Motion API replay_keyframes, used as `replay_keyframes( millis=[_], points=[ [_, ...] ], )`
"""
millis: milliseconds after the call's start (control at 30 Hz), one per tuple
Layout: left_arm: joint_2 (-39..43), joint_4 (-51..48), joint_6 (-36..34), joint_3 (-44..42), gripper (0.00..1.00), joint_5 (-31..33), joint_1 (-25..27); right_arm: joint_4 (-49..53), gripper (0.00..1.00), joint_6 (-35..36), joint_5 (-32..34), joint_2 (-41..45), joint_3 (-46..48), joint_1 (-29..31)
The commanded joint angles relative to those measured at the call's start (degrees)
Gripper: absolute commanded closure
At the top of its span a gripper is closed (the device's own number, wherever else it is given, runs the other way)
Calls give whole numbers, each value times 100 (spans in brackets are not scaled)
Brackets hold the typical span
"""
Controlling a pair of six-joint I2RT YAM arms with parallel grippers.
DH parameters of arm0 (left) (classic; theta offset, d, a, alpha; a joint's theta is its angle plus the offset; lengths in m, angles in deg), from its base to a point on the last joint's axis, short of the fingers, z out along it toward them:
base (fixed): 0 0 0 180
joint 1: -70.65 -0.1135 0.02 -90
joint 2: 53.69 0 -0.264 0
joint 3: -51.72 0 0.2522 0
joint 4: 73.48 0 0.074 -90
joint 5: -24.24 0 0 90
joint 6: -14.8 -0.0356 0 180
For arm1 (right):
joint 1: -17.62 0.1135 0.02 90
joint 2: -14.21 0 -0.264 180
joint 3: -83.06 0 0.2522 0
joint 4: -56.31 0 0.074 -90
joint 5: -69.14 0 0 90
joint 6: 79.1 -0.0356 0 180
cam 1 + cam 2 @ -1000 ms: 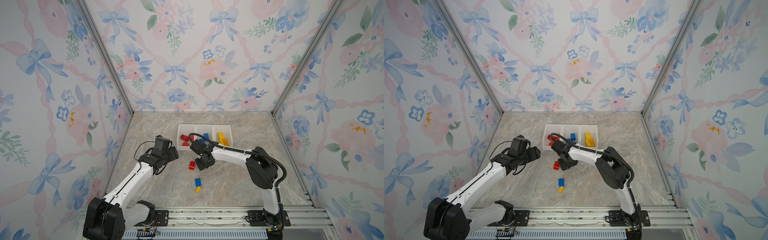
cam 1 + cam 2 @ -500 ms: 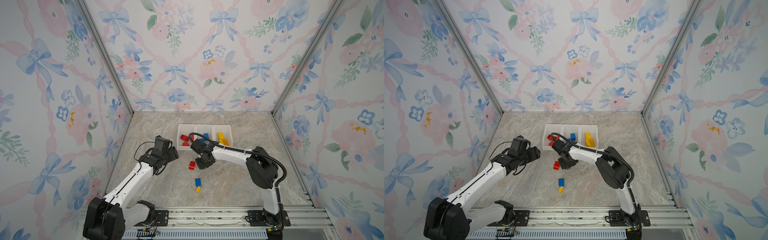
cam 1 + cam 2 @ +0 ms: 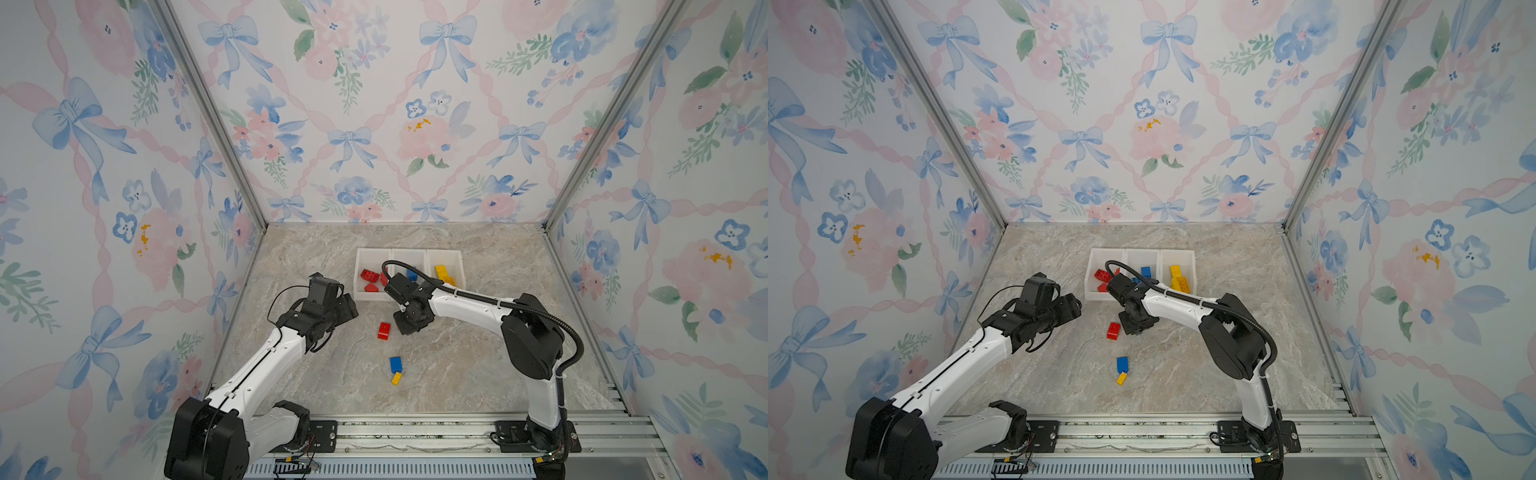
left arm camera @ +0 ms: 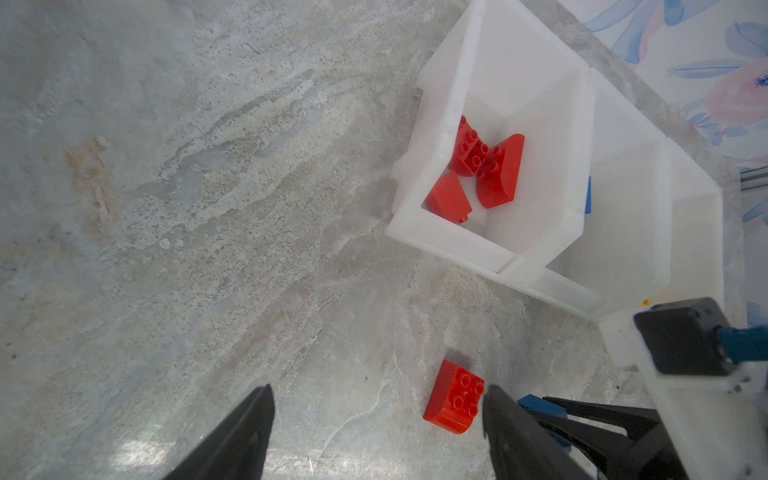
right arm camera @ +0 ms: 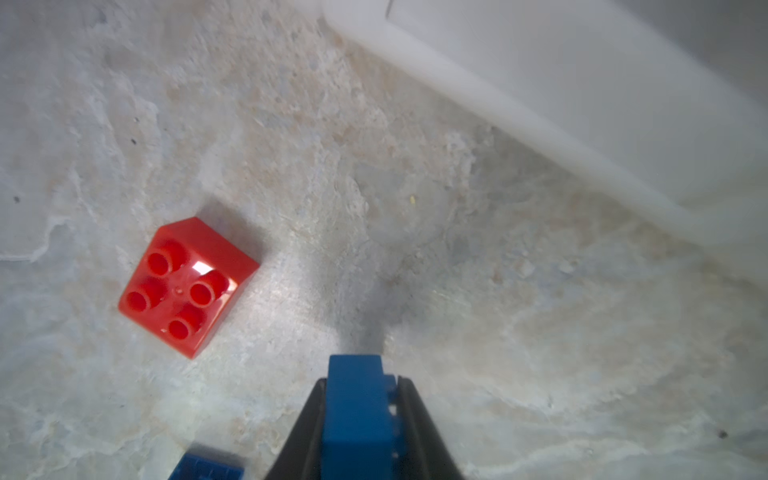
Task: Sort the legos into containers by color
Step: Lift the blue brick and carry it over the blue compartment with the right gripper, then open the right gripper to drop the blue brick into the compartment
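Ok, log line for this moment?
left gripper: open, empty | right gripper: shut on blue brick | red brick: loose on table

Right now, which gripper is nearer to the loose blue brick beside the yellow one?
Right. The right gripper, shut on a second blue brick, is a little behind the loose blue brick; the open left gripper is farther, behind and to the left.

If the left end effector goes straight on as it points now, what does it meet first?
Probably the bare tabletop; the red brick lies beside one finger of the left end effector, off that line.
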Motion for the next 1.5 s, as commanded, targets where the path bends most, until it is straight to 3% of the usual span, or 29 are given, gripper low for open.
replay_keyframes(
  millis=[0,533,1100,1467],
  points=[
    [79,137,50,-59,16,-94,25,324,73,81,108,389,-190,-184],
    [5,354,-20,-30,7,-147,237,570,73,362,142,176,-1407,-902],
    [37,370,-4,-34,4,-234,276,672,73,371,-261,-1763,-3794,-1424],
    [5,370,66,-65,4,-208,301,702,71,222,-560,-2498,-4561,-1581]
  ],
)
